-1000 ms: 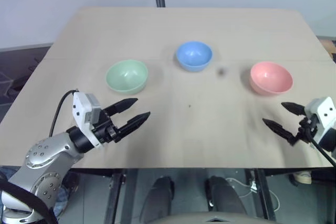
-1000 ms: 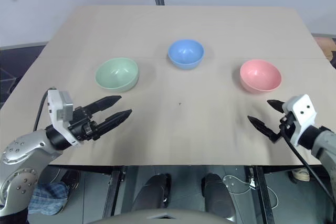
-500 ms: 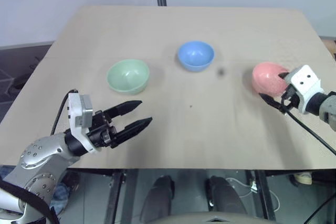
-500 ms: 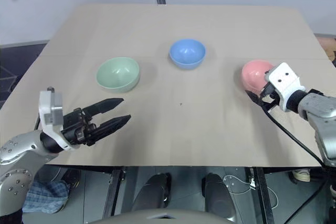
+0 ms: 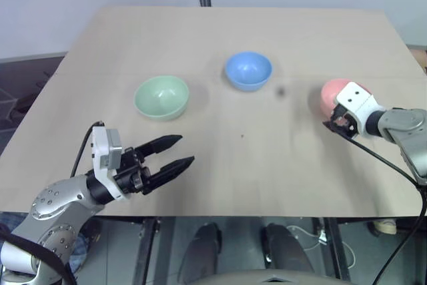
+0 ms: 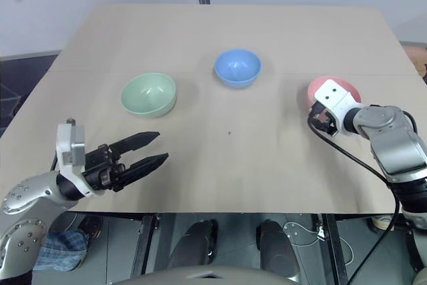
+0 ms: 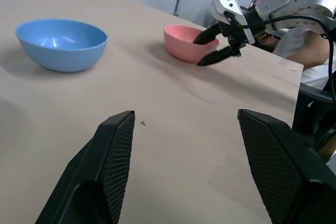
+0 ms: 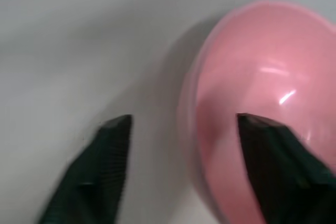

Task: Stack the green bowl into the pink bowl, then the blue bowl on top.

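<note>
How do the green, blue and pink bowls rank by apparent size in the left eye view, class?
1. Green bowl, nearest the camera.
2. Blue bowl, slightly smaller and farther away.
3. Pink bowl, unsure: the right end effector covers part of it.

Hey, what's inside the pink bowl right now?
One finger of the right gripper reaches into the pink bowl; the other stays outside its rim. The part beneath that finger is covered.
</note>
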Controlling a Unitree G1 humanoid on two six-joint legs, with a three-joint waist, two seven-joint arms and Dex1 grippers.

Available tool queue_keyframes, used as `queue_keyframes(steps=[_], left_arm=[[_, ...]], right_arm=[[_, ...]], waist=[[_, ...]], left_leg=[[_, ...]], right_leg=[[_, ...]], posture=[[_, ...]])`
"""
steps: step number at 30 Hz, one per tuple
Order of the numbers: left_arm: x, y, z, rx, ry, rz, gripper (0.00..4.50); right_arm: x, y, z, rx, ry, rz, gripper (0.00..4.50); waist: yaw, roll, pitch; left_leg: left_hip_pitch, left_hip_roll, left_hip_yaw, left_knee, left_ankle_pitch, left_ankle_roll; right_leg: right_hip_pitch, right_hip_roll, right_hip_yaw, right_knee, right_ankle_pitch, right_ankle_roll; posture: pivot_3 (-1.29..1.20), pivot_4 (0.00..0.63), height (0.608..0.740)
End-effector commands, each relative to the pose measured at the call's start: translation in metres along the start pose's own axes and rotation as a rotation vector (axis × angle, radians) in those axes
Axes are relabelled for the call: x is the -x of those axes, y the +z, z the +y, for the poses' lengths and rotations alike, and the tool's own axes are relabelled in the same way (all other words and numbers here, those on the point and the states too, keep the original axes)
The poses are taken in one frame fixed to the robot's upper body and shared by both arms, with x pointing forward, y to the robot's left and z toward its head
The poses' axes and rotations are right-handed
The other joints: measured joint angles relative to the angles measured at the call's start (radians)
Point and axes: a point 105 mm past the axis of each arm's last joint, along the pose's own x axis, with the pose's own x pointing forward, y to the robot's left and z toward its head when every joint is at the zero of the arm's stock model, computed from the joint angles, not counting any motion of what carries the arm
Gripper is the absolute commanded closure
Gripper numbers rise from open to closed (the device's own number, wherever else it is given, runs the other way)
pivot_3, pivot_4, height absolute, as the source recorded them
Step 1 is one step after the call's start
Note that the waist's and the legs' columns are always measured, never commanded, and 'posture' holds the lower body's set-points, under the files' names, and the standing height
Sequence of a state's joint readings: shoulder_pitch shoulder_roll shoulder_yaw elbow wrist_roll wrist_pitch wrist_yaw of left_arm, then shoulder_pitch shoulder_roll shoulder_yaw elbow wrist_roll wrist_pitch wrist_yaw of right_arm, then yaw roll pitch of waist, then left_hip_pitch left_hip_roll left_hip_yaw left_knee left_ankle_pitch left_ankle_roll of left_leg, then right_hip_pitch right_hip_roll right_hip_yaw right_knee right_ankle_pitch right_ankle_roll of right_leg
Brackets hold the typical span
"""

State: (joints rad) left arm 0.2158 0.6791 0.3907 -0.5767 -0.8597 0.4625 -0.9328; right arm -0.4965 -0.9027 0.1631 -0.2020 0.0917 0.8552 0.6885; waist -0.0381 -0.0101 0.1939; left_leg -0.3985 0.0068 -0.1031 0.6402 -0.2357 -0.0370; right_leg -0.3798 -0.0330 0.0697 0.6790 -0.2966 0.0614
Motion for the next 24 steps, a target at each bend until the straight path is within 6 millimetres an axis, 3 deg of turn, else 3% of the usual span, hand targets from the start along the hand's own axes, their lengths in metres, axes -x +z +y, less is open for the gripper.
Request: queue_keyframes(steps=[1,3,4,9,11,13,16,18,24], left_arm=[[0.001,0.004,-0.002,-0.048,0.009,-0.012,1.19],[0.002,0.003,-0.002,-0.05,0.016,-0.011,1.19],[0.002,0.003,-0.002,-0.05,0.016,-0.01,1.19],[0.004,0.002,-0.001,-0.057,0.022,-0.004,1.19],[0.005,0.001,-0.001,-0.061,0.02,0.009,1.19],[0.006,0.001,0.0,-0.063,0.02,0.012,1.19],[0.007,0.001,0.001,-0.063,0.014,0.016,1.19],[0.007,0.0,0.001,-0.062,0.008,0.021,1.19],[0.004,0.001,0.003,-0.07,-0.017,0.03,1.19]], right_arm=[[0.003,0.008,-0.006,0.035,-0.016,-0.019,3.2],[0.003,0.008,-0.005,0.042,-0.007,-0.021,4.21],[0.003,0.009,-0.005,0.045,-0.007,-0.028,4.44],[0.002,0.017,0.0,0.058,0.016,-0.082,4.44],[0.003,0.031,0.01,0.08,0.06,-0.153,4.44],[0.008,0.057,0.027,0.089,0.144,-0.276,4.44],[0.025,0.088,0.073,0.161,0.35,-0.435,4.44],[0.028,0.097,0.104,0.229,0.458,-0.472,4.44],[0.026,0.118,0.152,0.287,0.603,-0.52,4.44]], waist=[[0.0,0.0,0.0],[-0.001,0.0,0.0],[-0.001,0.0,0.0],[-0.001,0.0,0.0],[-0.003,0.0,0.0],[-0.004,0.0,0.0],[-0.004,0.001,0.0],[-0.003,0.0,0.0],[-0.001,0.0,0.0]], left_leg=[[0.0,0.0,0.0,0.0,0.0,0.0],[0.0,0.0,0.0,-0.001,0.0,0.0],[0.0,0.0,0.0,-0.001,0.0,0.0],[0.0,0.0,0.0,-0.001,0.0,0.0],[0.0,0.0,0.0,-0.001,0.0,0.0],[0.0,0.0,0.0,-0.001,0.0,0.0],[0.001,0.001,0.0,-0.002,0.0,0.0],[0.0,0.0,-0.001,-0.002,0.0,0.0],[0.0,0.0,-0.002,-0.002,0.0,0.0]], right_leg=[[0.0,0.0,0.0,0.0,0.0,0.0],[0.0,0.0,0.0,0.0,0.0,0.0],[0.0,0.0,0.0,0.0,0.0,0.0],[0.0,0.0,0.0,0.0,0.0,0.0],[0.0,0.0,0.0,0.0,0.0,0.0],[0.0,0.0,0.0,0.0,0.0,0.0],[-0.001,0.001,0.0,0.0,0.0,0.0],[-0.001,0.0,-0.001,0.0,0.0,0.0],[0.0,0.0,-0.002,0.0,0.0,0.0]], posture=[[0.0,0.15,0.74],[0.0,0.15,0.74],[0.0,0.15,0.74],[0.0,0.15,0.74],[0.0,0.15,0.74],[0.0,0.15,0.74],[0.0,0.15,0.74],[0.0,0.15,0.74],[0.0,0.15,0.74]])
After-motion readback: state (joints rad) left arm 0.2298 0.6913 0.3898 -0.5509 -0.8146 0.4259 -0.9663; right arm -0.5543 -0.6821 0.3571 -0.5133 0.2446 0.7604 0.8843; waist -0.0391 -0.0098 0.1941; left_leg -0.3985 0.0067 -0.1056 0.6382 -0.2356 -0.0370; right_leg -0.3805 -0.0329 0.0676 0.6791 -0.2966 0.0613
